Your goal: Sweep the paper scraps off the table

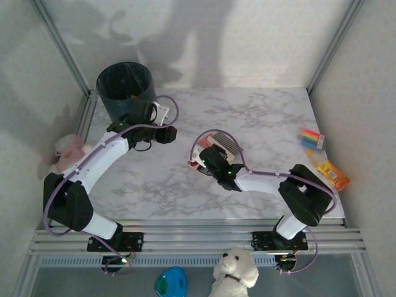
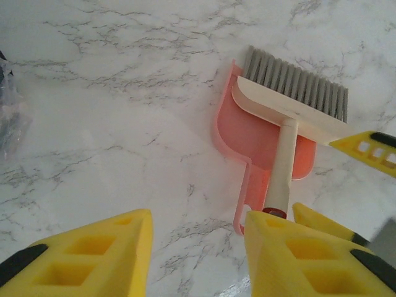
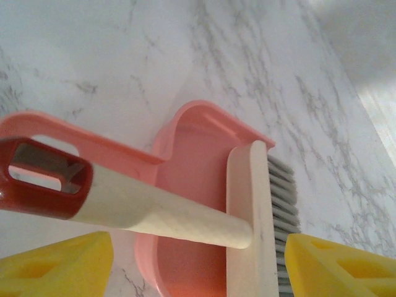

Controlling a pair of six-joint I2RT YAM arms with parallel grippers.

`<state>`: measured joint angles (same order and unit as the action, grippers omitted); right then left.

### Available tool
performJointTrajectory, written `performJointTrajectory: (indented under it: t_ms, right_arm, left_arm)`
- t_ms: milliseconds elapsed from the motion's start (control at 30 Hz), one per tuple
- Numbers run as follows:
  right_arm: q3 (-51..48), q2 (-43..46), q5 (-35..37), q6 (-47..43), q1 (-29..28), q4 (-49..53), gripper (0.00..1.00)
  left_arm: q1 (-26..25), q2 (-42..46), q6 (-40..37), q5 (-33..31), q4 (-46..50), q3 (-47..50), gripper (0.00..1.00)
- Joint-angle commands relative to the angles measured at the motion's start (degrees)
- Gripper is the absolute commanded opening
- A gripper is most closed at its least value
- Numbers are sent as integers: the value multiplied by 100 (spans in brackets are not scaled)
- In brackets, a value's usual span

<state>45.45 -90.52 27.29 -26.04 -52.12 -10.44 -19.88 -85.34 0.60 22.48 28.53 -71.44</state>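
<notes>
- Striped packets (image 1: 310,138) lie near the right wall.
- Orange packet (image 1: 332,174) just beside them, nearer the front.
- Pink soft toy (image 1: 68,151) at the left.
- White plush dog (image 1: 235,272) and blue bowl (image 1: 171,283) sit below the metal rail (image 1: 198,235).

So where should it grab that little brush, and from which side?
By the cream handle of the brush, between the bristle head and the red end cap. Come from above, closing across it: it lies flat on the pink dustpan, slim and round, both sides free.
</notes>
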Motion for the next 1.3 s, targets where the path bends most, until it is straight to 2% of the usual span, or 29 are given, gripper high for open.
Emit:
performJointTrajectory:
  t_ms: [0, 133, 267, 633, 1000, 1133, 1167, 1233, 1267]
  right_arm:
    - [-237, 413, -250, 294, 100, -266, 74]
    - [-428, 754, -349, 590, 255, -443, 75]
    - [-588, 1049, -219, 1025, 501, -664, 75]
    - [-669, 1238, 854, 1712, 905, -833, 75]
    - [-644, 1217, 2128, 2372, 1429, -383, 76]
    - [-625, 1223, 2433, 2592, 1691, -72, 76]
    - [-625, 1227, 2471, 2623, 1746, 3, 77]
    - [-634, 1230, 2526, 2729, 1862, 142, 77]
    - [-642, 1230, 2564, 2785, 1911, 204, 77]
  left_arm:
    - [39, 30, 159, -324, 29, -112, 43]
    - [35, 228, 328, -835, -124, -82, 42]
    - [25, 706, 606, -1269, -745, 332, 42]
    - [-6, 1731, 839, -2783, -2339, 1877, 43]
    - [-8, 1988, 608, -4515, -3448, 3038, 45]
    - [2, 2021, 802, -5415, -3788, 3429, 46]
    - [6, 2021, 844, -5615, -3871, 3533, 47]
    - [6, 1991, 888, -5964, -3996, 3701, 68]
    - [19, 1976, 890, -6075, -4026, 3759, 72]
